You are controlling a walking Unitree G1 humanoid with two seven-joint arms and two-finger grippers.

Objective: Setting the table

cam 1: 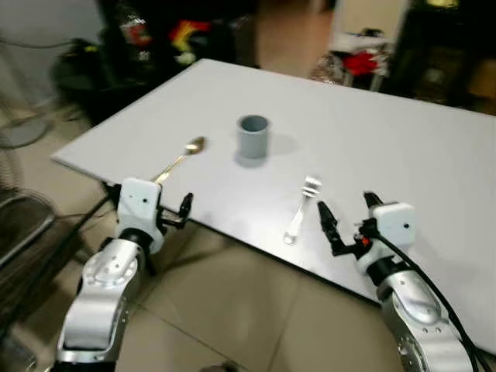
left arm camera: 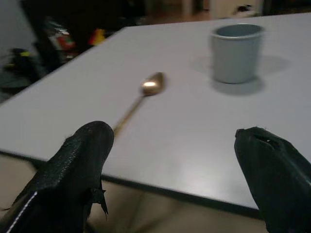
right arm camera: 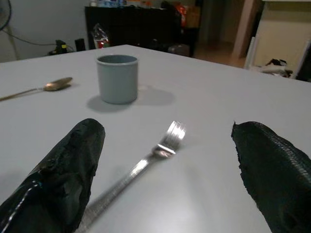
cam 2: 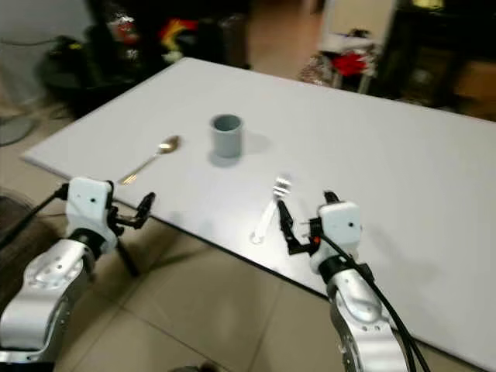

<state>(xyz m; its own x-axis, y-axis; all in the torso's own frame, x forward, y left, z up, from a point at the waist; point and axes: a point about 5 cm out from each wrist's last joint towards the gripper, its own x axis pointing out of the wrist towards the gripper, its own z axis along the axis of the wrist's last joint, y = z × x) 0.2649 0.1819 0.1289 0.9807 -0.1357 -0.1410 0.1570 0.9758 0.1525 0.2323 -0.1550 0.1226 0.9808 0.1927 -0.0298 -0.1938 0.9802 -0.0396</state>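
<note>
A grey cup (cam 1: 253, 138) stands upright on the white table (cam 1: 403, 147). To its left lies a gold spoon (cam 1: 182, 159), handle pointing toward the near edge. A silver fork (cam 1: 302, 209) lies to the cup's right, close to the near edge, tines pointing away from me. My left gripper (cam 1: 178, 213) is open at the table edge, just short of the spoon's handle; the left wrist view has the spoon (left arm camera: 146, 92) and cup (left arm camera: 236, 53) ahead of it. My right gripper (cam 1: 349, 218) is open beside the fork, and the fork (right arm camera: 146, 162) lies on the table, untouched.
The table's near edge runs diagonally across in front of me, with tiled floor (cam 1: 232, 310) below. A fan (cam 1: 19, 128) and a wire basket (cam 1: 23, 232) stand at my left. Dark clutter (cam 1: 155, 39) and a red item (cam 1: 364, 62) sit beyond the table.
</note>
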